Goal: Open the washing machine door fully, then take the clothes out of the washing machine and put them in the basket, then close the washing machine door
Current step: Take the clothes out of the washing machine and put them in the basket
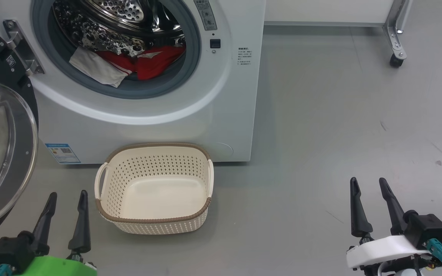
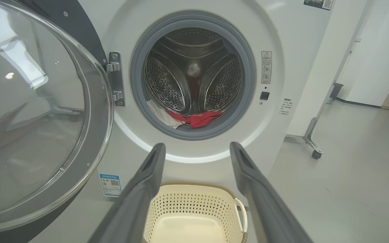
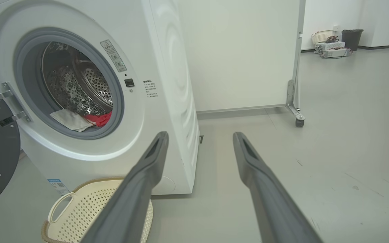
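A pale grey, scuffed floor (image 1: 340, 126) is seen throughout. In the right wrist view a white panel (image 3: 241, 50) on a castored frame (image 3: 295, 101) is placed at one o'clock, a dark bin (image 3: 352, 38) by the wall (image 3: 387, 20) at two.

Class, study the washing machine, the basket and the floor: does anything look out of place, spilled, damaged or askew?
Little stands out. A white fold of the clothes spills from the drum over the grey seal at the opening's lower left. The basket stands upright and empty; nothing looks damaged.
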`<state>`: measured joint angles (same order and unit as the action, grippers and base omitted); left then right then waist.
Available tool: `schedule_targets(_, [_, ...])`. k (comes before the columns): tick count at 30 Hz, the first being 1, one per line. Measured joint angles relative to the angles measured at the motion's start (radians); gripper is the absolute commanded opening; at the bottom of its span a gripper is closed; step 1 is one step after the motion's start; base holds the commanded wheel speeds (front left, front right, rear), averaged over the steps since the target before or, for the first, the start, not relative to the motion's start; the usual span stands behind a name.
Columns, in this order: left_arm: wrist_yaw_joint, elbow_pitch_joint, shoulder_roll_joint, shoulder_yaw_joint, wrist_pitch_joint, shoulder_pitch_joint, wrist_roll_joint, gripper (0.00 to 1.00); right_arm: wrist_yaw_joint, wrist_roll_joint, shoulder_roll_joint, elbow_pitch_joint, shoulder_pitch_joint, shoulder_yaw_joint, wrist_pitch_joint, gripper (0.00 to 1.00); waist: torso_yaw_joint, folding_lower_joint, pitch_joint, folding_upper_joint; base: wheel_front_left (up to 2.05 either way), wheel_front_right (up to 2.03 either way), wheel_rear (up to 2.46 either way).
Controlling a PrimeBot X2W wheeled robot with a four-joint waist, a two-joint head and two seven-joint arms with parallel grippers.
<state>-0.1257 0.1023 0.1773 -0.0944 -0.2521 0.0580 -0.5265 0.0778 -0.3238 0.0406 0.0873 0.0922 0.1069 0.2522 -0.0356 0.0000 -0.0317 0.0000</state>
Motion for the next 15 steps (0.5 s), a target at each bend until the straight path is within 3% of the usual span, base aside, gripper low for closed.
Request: schedule_targets(15, [0.000, -0.028, 0.018, 0.005, 0.000, 0.000, 0.018, 1.00, 0.000, 0.000, 0.000, 0.001, 0.000, 0.006, 0.000, 1.00, -0.004, 0.0000, 0.000, 0.0000, 1.15, -1.15, 0.00])
